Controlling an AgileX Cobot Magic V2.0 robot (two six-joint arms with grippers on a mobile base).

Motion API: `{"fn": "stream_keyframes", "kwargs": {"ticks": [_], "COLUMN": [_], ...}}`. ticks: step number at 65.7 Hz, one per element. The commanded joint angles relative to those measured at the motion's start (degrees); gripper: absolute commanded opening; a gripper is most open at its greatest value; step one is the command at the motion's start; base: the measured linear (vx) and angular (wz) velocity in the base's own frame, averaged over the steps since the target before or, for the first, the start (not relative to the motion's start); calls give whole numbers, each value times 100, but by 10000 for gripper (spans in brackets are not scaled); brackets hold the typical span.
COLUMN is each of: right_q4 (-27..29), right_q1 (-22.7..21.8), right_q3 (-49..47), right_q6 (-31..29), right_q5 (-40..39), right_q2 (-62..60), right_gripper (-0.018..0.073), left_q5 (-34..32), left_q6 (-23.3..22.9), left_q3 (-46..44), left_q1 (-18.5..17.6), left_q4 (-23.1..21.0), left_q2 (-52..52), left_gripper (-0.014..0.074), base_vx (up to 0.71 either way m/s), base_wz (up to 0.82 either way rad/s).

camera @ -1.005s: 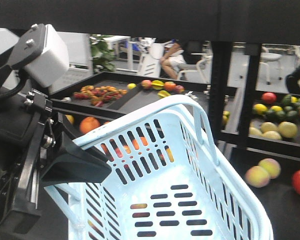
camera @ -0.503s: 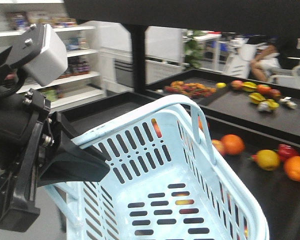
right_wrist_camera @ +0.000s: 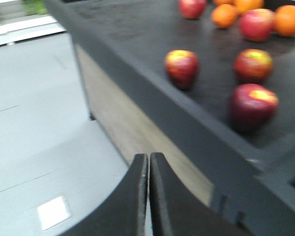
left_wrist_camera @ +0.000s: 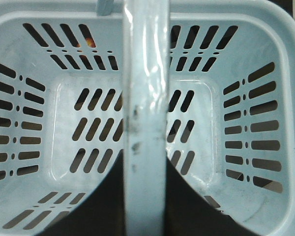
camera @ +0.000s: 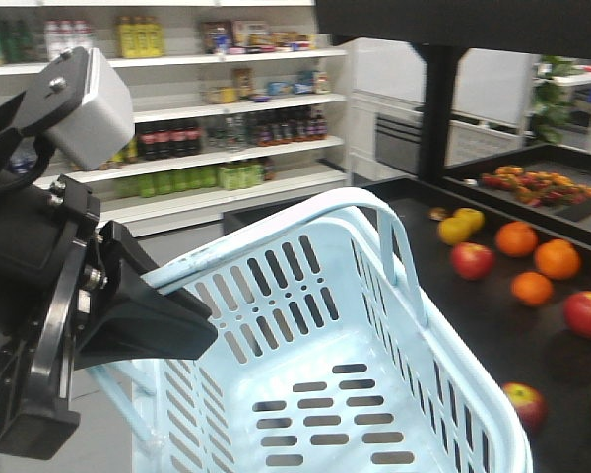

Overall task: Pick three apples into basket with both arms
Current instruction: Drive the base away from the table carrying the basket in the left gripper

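Note:
The pale blue basket (camera: 325, 374) hangs in front of me, and nothing lies in it (left_wrist_camera: 64, 123). My left gripper (left_wrist_camera: 145, 157) is shut on its hoop handle (left_wrist_camera: 145, 73); in the front view its black finger (camera: 148, 315) sits at the basket's left rim. Red apples (camera: 471, 260) (camera: 588, 313) (camera: 524, 404) lie on the black table to the right. In the right wrist view my right gripper (right_wrist_camera: 148, 156) is shut on nothing, low over the floor and short of the table edge. Three apples (right_wrist_camera: 182, 66) (right_wrist_camera: 253, 64) (right_wrist_camera: 250, 105) lie close behind that edge.
Oranges (camera: 557, 258) and a yellow fruit (camera: 453, 229) share the black table (right_wrist_camera: 137, 29) with the apples. A black post (camera: 435, 108) stands behind it. Store shelves with bottles (camera: 217, 128) fill the back left. Grey floor (right_wrist_camera: 39, 123) lies left of the table.
The whole scene has slid right: the fruit table moved to the right edge and store shelves came into view at left. The basket and left arm kept their place in the frame.

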Motion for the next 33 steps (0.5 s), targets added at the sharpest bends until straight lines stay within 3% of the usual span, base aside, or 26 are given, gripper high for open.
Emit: {"fn": "stream_keyframes", "kwargs": {"ticks": [1, 33], "right_q4": [-8, -8], "right_q1": [-36, -36], "right_q3": [-15, -15], "right_q6": [-43, -43], "right_q5": [-409, -409], "right_q2": [-52, -52], "right_gripper": [-4, -4], "left_q5": [-361, -361], "left_q6": [-52, -52], "left_q3": [-189, -189], "left_q1": [-21, -21], "left_q4": [-344, -344], "left_q2": [-152, -152], "left_gripper": [-8, -8], "base_vx": [-11, -7], "base_wz": [55, 53]}}
